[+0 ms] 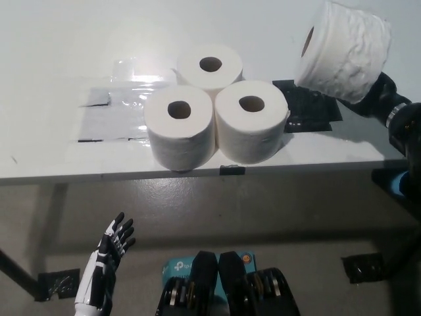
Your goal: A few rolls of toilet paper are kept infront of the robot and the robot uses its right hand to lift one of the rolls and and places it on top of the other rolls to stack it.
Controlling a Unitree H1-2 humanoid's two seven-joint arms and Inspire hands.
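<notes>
Head view: four toilet paper rolls in all. Three stand upright in a tight cluster near the front edge of the white table, one at the far side, one at near left and one at near right, each touching its neighbours. The black right hand grips the fourth roll (tilted, its core facing left) raised at far right above a black patch. The white left hand rests low at near left, fingers spread, holding nothing.

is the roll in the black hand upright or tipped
Tipped: the held toilet paper roll in the right hand shows its core hole facing left, unlike the three upright rolls.
</notes>
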